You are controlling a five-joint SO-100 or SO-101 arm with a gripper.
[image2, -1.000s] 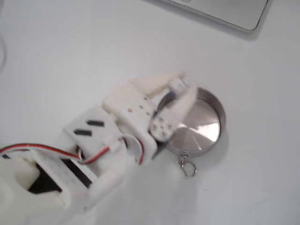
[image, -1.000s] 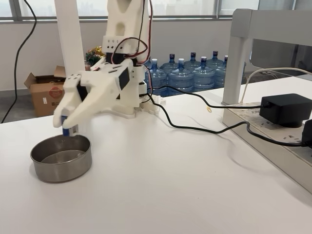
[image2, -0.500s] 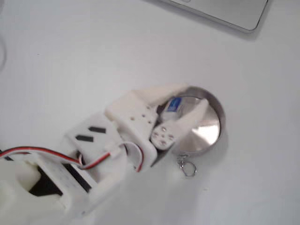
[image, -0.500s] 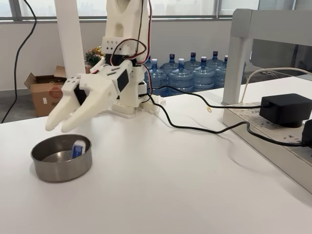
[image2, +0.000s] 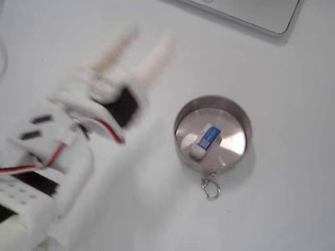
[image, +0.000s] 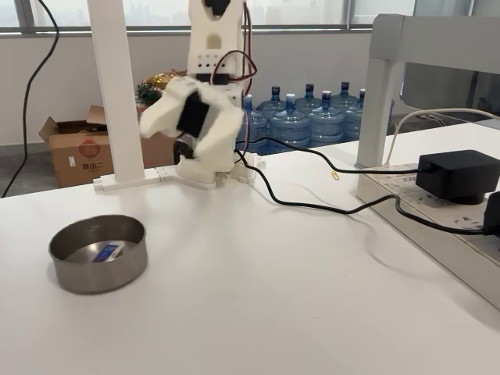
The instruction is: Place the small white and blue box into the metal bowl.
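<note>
On the bowl's (image2: 233, 107) flat bottom the box (image2: 206, 140) lies flat, blue face up, close to the wall nearest the arm in the top-down fixed view; the side fixed view shows it low inside the bowl (image: 78, 275) as a small blue patch (image: 104, 252). By the look of it the task is done, so little is left to go wrong. The main risk I judge is the arm sweeping low and clipping the rim, which could slide the light bowl or tip the box out; the keyring (image2: 210, 187) touching the rim could also snag. The arm is blurred in both fixed views, folded up near its base and well apart from the bowl. The gripper (image2: 137, 49) points away from the bowl, its two fingers (image2: 155, 53) spread with a clear gap and nothing between them.
</note>
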